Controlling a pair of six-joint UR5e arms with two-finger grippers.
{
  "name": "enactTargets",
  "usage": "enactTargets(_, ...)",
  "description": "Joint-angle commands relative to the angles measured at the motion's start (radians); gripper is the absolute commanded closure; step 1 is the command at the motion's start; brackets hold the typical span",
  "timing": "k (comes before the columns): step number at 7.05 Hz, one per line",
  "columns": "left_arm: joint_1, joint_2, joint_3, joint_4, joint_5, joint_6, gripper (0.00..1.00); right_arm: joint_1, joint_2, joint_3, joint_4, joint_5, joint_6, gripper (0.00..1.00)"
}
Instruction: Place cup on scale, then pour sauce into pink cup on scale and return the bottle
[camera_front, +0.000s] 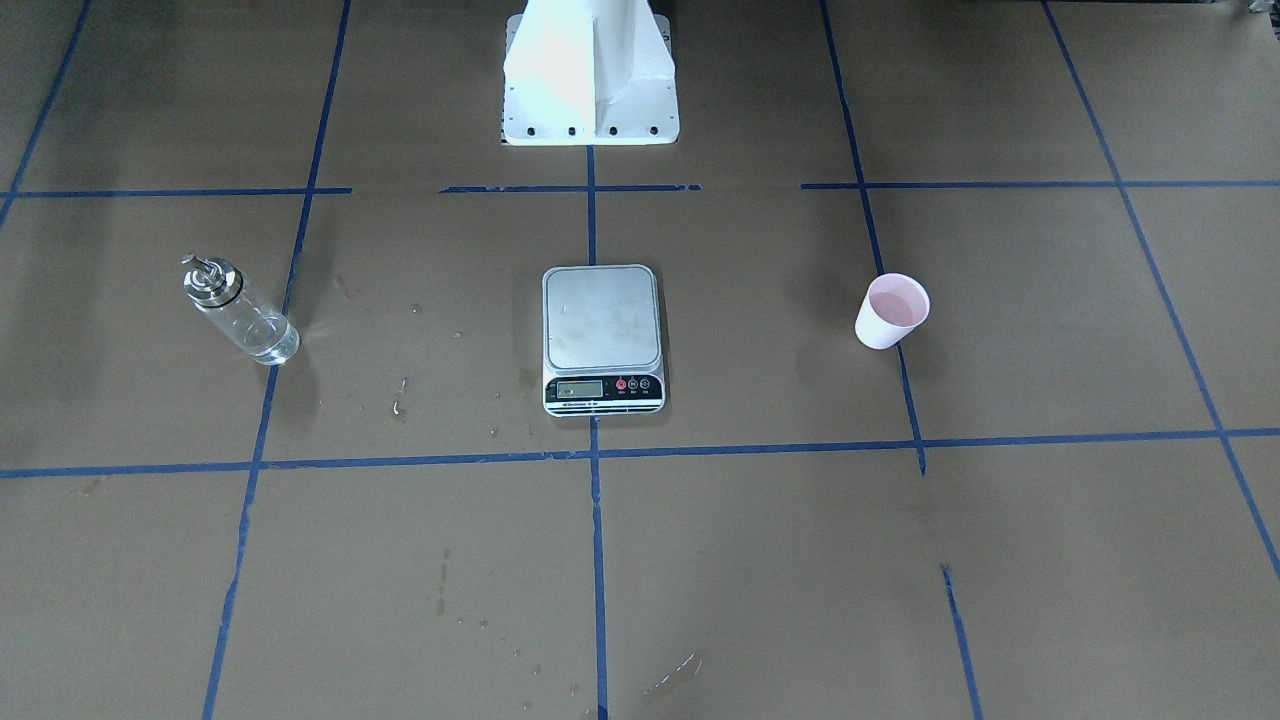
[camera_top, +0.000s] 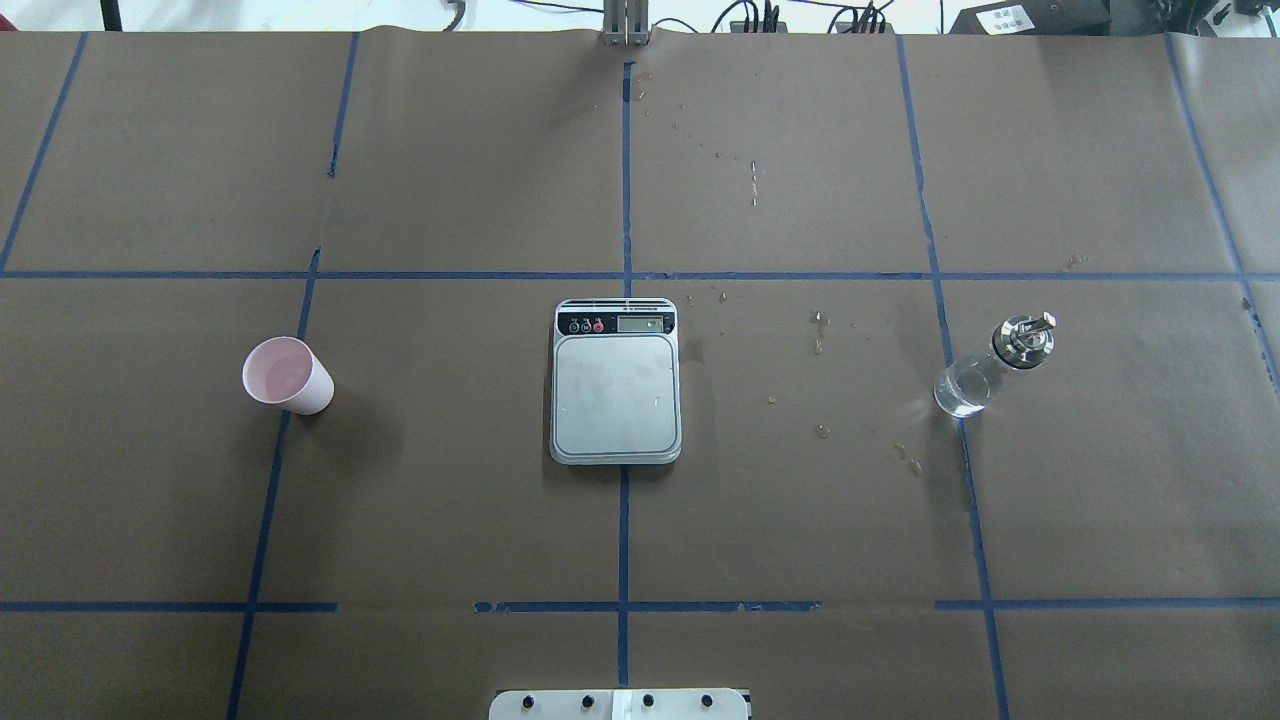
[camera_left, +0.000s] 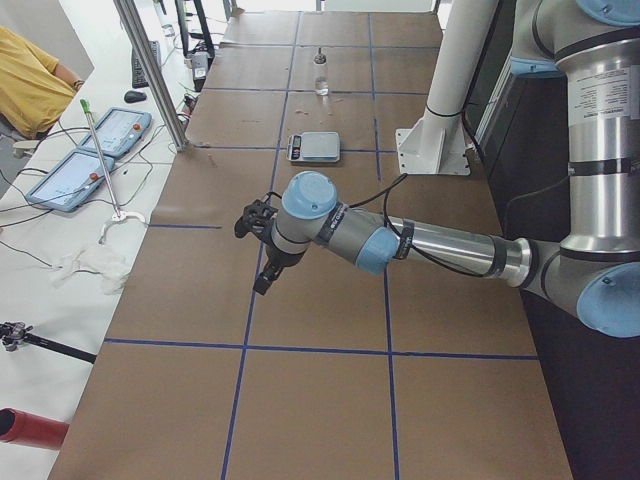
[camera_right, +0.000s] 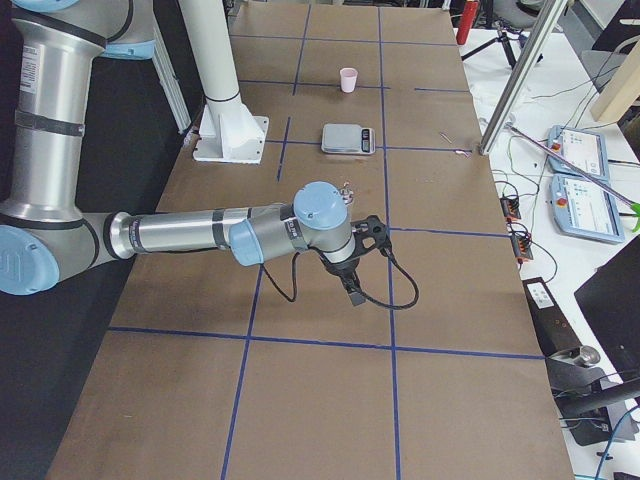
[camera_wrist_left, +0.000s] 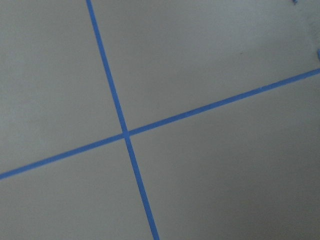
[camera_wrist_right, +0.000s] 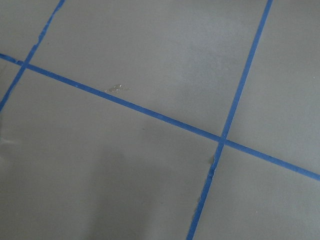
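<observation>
Brown paper table cover (camera_top: 800, 520), blue tape grid (camera_top: 623, 540); white side bench (camera_left: 40, 240) holding two control tablets (camera_left: 70, 180); aluminium post (camera_left: 150, 70).

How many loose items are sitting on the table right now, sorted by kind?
pink cup: 1
scale: 1
glass bottle: 1
Total: 3
</observation>
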Motion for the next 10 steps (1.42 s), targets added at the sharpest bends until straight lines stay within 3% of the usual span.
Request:
enactTargets(1,0.004,-0.048,0.106,-0.313,-0.04,-0.001,0.0,0.0,-0.001,-0.002,0.006,0.006,0.001,0.0)
enactTargets(2,0.002,-0.053,0.154,-0.322,-0.195,-0.003,0.0,0.0,-0.002,-0.009,0.006,0.043,0.001,0.0)
enactTargets(4,0.005,-0.047,0.182,-0.503,-0.237,-0.08,0.0,0.0,-0.001,0.0,0.007,0.049,0.001,0.0)
enactTargets(6,0.131,-0.063,0.162,-0.506,-0.26,-0.308,0.0,0.0,-0.001,0.001,0.009,0.049,0.002,0.0)
enactTargets(7,0.186,-0.062,0.112,-0.506,-0.217,-0.449,0.0,0.0,-0.001,0.0,0.007,0.049,0.01,0.0)
enactTargets(10,0.494,-0.053,0.021,-0.493,0.225,-0.77,0.0,0.0,-0.007,-0.002,0.007,0.049,0.042,0.0)
